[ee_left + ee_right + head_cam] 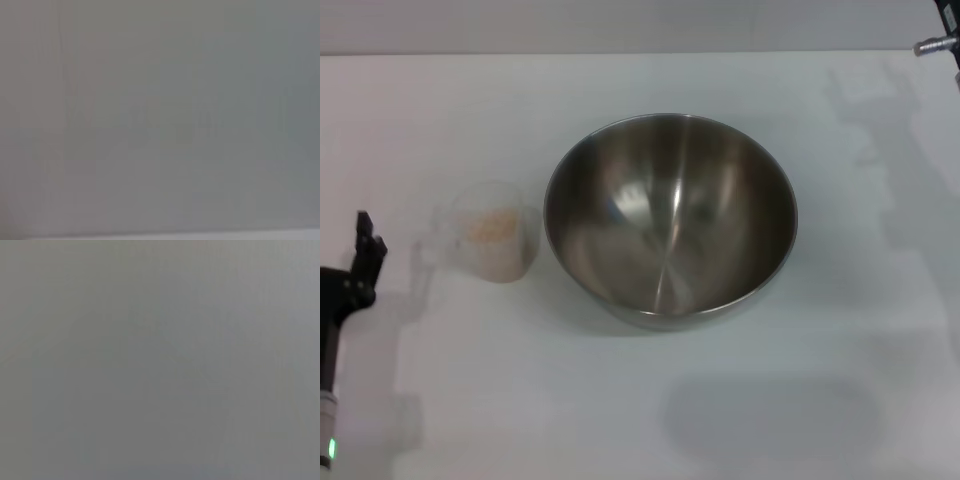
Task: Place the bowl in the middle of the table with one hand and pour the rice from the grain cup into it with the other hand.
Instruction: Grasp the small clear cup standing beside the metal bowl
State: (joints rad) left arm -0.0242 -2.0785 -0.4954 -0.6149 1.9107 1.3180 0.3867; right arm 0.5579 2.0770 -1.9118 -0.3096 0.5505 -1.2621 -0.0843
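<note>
The bowl, a large shiny steel one, stands upright near the middle of the white table, and its inside looks bare. The grain cup, small and clear, stands upright just left of the bowl, apart from it, with pale rice inside. My left gripper is at the far left edge of the head view, left of the cup and not touching it. A small part of my right gripper shows at the far right corner, far from the bowl. Both wrist views show only plain grey.
The table's far edge runs along the top of the head view. Shadows of the arms lie on the table at the left and right. Nothing else stands on the tabletop.
</note>
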